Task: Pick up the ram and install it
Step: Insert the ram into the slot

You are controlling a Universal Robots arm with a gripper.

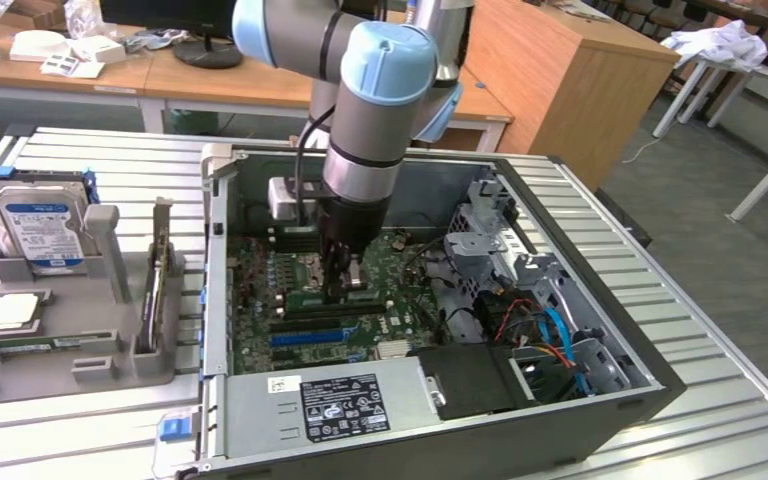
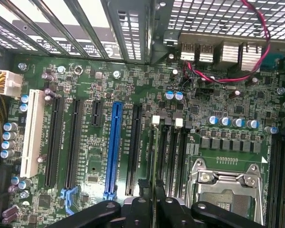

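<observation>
My gripper (image 1: 351, 288) reaches straight down into the open computer case (image 1: 584, 300), low over the green motherboard (image 1: 398, 260). Its jaws stand nearly together on the ram (image 2: 151, 161). In the wrist view the ram is a thin, dark, edge-on strip running out from between the black fingertips (image 2: 143, 186). It lies along a memory slot whose white end latch (image 2: 155, 119) is at its far end. In the exterior view a short bright green strip of the ram (image 1: 373, 297) shows at the fingertips, level with the slots. The gripper (image 2: 150, 186) hides the near part of the ram.
The CPU socket (image 2: 228, 185) lies beside the memory slots, and a blue expansion slot (image 2: 115, 142) on the other side. A red cable (image 2: 256, 57) loops near the rear ports. Outside the case, a grey holder (image 1: 104, 350) carries a hard drive (image 1: 37, 225). The power supply (image 1: 337, 405) fills the case's near end.
</observation>
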